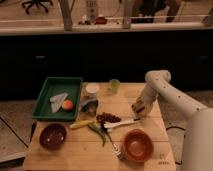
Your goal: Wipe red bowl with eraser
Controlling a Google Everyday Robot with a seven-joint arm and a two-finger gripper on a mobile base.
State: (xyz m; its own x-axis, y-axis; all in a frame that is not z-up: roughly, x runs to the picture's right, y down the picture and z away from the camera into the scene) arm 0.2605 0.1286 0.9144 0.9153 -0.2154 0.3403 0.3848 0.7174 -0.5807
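The red bowl (138, 145) sits empty near the front right corner of the wooden table (150, 122). My gripper (140, 108) points down at the table's right side, a short way behind the red bowl and just right of the white-handled utensil (122, 123). It is low over the tabletop. The eraser is hidden, with the gripper covering the spot beneath it.
A maroon bowl (53, 136) stands front left. At the back left a green tray (50, 87) holds a cloth and an orange fruit. Mid-table lie a green cup (114, 85), a small white bowl (92, 88), dark grapes (107, 118), a green pepper (97, 131) and a fork (114, 146).
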